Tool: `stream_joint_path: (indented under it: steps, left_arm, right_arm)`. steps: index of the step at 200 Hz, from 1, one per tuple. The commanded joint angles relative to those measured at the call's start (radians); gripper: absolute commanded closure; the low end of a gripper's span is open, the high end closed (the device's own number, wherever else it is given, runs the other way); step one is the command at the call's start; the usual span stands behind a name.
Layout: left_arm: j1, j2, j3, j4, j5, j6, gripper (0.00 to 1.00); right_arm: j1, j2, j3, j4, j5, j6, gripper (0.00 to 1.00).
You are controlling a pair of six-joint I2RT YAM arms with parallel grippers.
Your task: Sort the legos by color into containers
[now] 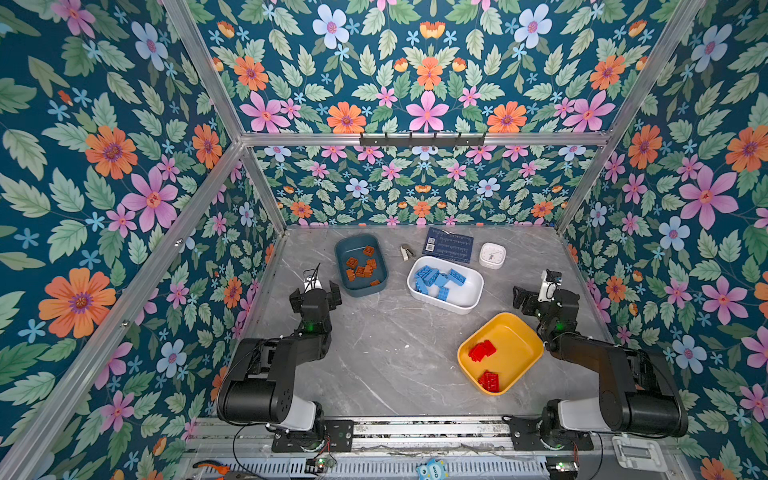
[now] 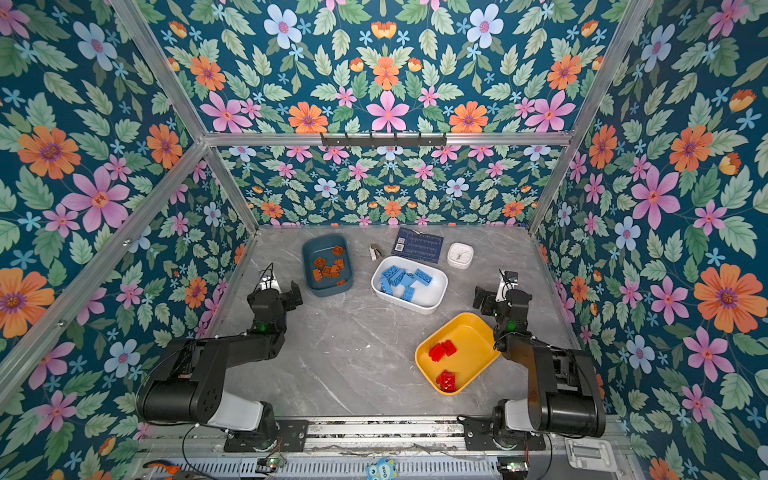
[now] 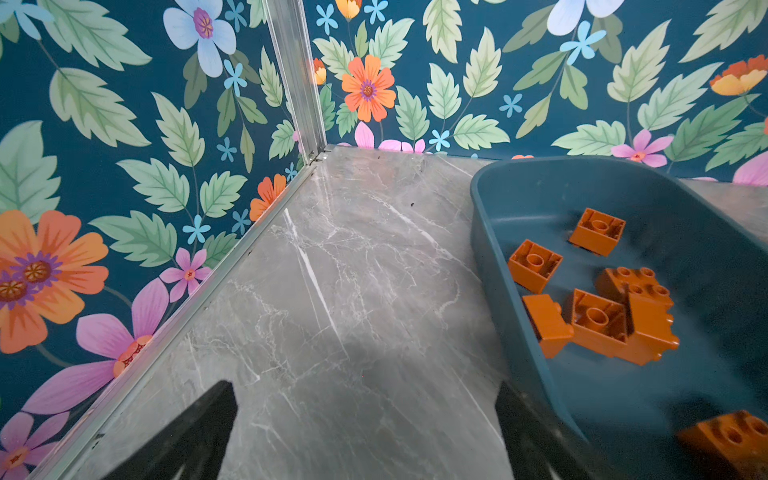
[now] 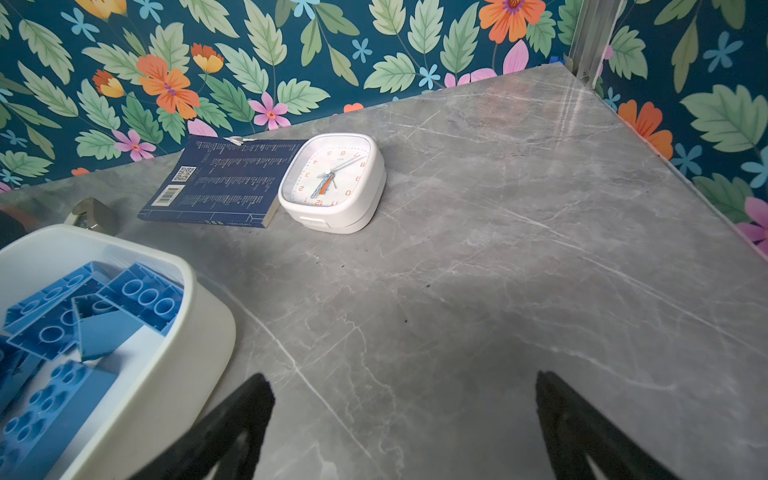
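Three containers stand on the grey marble table. The dark teal tub (image 1: pixel 353 246) at the back left holds several orange-brown legos (image 1: pixel 360 268). The white tub (image 1: pixel 471 286) in the middle holds several blue legos (image 1: pixel 436 280). The yellow tub (image 1: pixel 517 340) at the front right holds red legos (image 1: pixel 482 350) in two clumps. My left gripper (image 1: pixel 316 293) hovers just left of the teal tub, open and empty (image 3: pixel 365 388). My right gripper (image 1: pixel 538 295) hangs near the right wall, behind the yellow tub, also open and empty (image 4: pixel 402 378). No loose legos show on the table.
A white square clock (image 1: pixel 492 254) and a flat dark blue book (image 1: pixel 448 245) lie at the back, with a small metal clip-like object (image 1: pixel 406 252) left of the book. Flowered walls with metal posts close in the table on three sides.
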Motion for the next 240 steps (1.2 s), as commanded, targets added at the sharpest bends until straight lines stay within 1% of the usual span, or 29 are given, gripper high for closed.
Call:
stream_joint_path:
  steps: [1, 21, 60, 79, 103, 121, 130, 138, 150, 221, 240]
  left_arm:
    - [0.000, -0.006, -0.013, 0.017, 0.003, -0.013, 0.00]
    - [0.000, -0.014, -0.019, 0.022, 0.028, -0.003, 0.00]
    - [0.000, 0.003, -0.007, 0.018, 0.025, -0.007, 0.00]
    - [0.000, 0.006, -0.007, 0.017, 0.016, -0.012, 0.00]
    - [0.000, 0.028, 0.034, -0.033, -0.022, -0.022, 0.00]
    - [0.003, 0.026, 0.038, -0.050, 0.037, -0.020, 0.00]
    - [0.003, 0.027, 0.040, -0.060, 0.037, -0.022, 0.00]
    - [0.003, 0.028, 0.031, -0.034, 0.029, -0.023, 0.00]
    - [0.003, 0.014, 0.003, 0.004, 0.067, -0.009, 0.00]
    - [0.005, 0.010, 0.002, 0.008, 0.076, 0.005, 0.00]
    - [0.005, -0.001, 0.001, 0.000, 0.062, 0.001, 0.00]
  right_arm:
    - [0.001, 0.002, 0.004, -0.005, -0.008, -0.010, 0.01]
    - [0.001, 0.003, 0.005, -0.006, -0.008, -0.010, 0.01]
    - [0.001, 0.004, 0.007, -0.008, -0.013, -0.013, 0.01]
    - [0.001, 0.004, 0.007, -0.008, -0.013, -0.013, 0.01]
    - [0.001, 0.005, 0.008, -0.008, -0.013, -0.013, 0.01]
    - [0.001, 0.003, 0.007, -0.007, -0.013, -0.013, 0.01]
    - [0.003, 0.002, 0.007, -0.007, -0.014, -0.013, 0.01]
    - [0.003, 0.004, 0.006, -0.007, -0.016, -0.014, 0.01]
    - [0.001, 0.004, 0.006, -0.007, -0.016, -0.014, 0.01]
    - [0.002, 0.004, 0.007, -0.007, -0.016, -0.015, 0.01]
    - [0.003, 0.004, 0.007, -0.008, -0.016, -0.015, 0.01]
